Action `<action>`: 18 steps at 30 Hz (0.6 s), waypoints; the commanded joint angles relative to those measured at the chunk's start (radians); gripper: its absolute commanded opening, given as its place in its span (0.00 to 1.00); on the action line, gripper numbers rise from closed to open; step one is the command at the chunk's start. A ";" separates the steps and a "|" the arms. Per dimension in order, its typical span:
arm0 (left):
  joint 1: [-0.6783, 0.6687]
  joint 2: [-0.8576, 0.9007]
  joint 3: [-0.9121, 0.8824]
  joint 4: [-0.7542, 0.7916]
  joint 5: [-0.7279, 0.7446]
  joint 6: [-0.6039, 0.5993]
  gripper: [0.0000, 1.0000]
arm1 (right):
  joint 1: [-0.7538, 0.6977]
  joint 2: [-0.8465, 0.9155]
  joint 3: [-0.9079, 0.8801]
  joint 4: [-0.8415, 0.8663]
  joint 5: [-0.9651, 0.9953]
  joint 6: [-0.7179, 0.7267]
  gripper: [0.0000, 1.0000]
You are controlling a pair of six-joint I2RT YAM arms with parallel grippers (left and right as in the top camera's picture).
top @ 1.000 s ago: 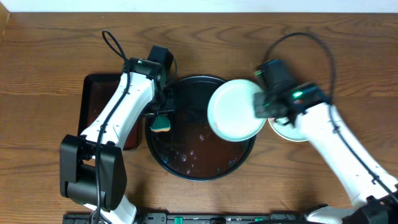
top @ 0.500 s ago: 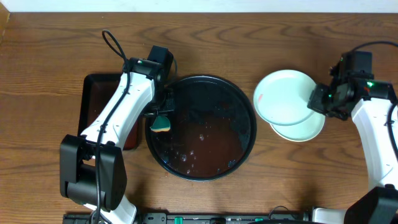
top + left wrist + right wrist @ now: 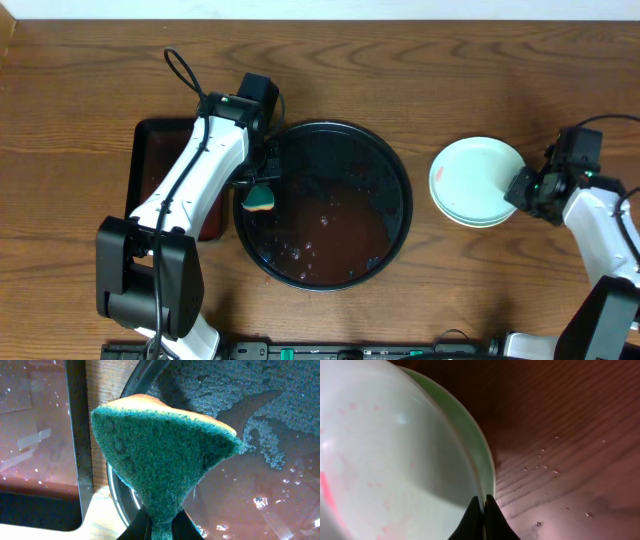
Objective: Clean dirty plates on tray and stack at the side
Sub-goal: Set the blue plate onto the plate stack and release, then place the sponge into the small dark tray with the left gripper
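Note:
The round black tray [image 3: 330, 135] holds wet reddish residue and no plates. My left gripper [image 3: 262, 186] is shut on a green-and-yellow sponge [image 3: 260, 199] over the tray's left edge; the sponge [image 3: 160, 455] fills the left wrist view above the jaws [image 3: 161, 530]. My right gripper [image 3: 522, 190] is shut on the right rim of a mint-cyan plate [image 3: 475, 178], which lies over a second mint plate [image 3: 470, 222] on the table right of the tray. In the right wrist view the held plate [image 3: 385, 460] shows faint red smears above the lower plate's rim [image 3: 484, 455]. No yellow plate shows.
A rectangular black tray [image 3: 150, 170] with wet residue lies left of the round tray, partly under my left arm. Water droplets dot the wood [image 3: 545, 460] beside the plates. The table's right edge is close to my right arm.
My right gripper carried the mint plate from above the tray's right side over to the right and set it down onto the other plate. The left arm and sponge have not moved.

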 commanded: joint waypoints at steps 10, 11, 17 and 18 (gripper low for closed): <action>0.045 -0.048 0.099 -0.092 -0.002 0.085 0.08 | 0.000 -0.033 0.070 -0.083 -0.053 -0.031 0.99; 0.059 -0.059 0.112 -0.109 -0.003 0.097 0.07 | 0.004 -0.039 0.095 -0.105 -0.080 -0.051 0.99; 0.206 -0.151 0.130 -0.157 -0.006 0.198 0.07 | 0.061 -0.064 0.187 -0.160 -0.281 -0.129 0.99; 0.232 -0.158 0.130 -0.158 -0.006 0.217 0.07 | 0.079 -0.065 0.188 -0.156 -0.300 -0.129 0.99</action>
